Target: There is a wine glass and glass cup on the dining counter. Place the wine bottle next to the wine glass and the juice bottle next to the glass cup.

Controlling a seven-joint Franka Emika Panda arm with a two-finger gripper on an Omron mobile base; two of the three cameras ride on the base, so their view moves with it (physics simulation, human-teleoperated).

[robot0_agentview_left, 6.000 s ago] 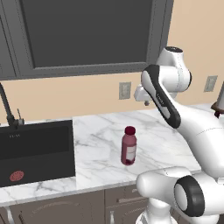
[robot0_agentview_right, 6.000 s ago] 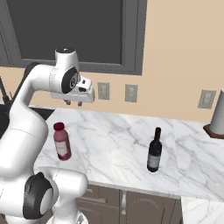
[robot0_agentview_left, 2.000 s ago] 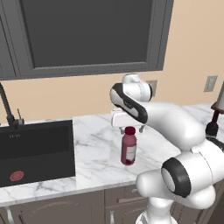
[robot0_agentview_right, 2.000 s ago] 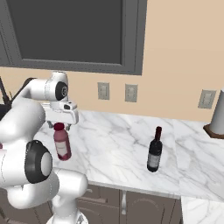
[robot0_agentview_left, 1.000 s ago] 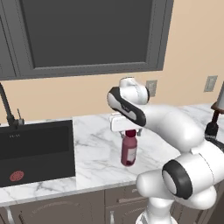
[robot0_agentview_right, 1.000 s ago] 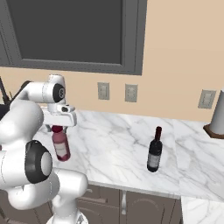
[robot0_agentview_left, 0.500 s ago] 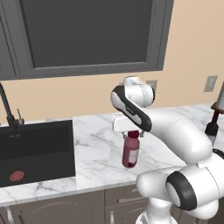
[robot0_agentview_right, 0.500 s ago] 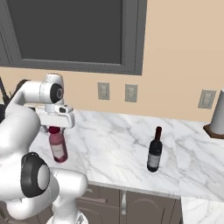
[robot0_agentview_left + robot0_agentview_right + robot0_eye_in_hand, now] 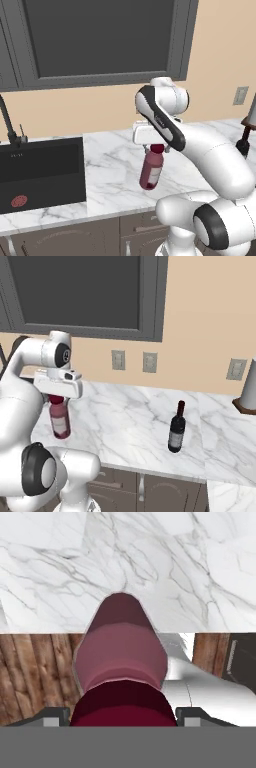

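mostly hidden, the tool [image 9: 156,148] grips the juice bottle [image 9: 151,171] cap.

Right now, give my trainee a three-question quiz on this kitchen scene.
1. True or false: the gripper holds the juice bottle by its cap end.
2. Which stands free on the counter? A) wine bottle B) wine glass C) cup
3. Fill in: in the left base view, the sink lies to the ___ of the juice bottle.

Key: 1 true; 2 A; 3 left.
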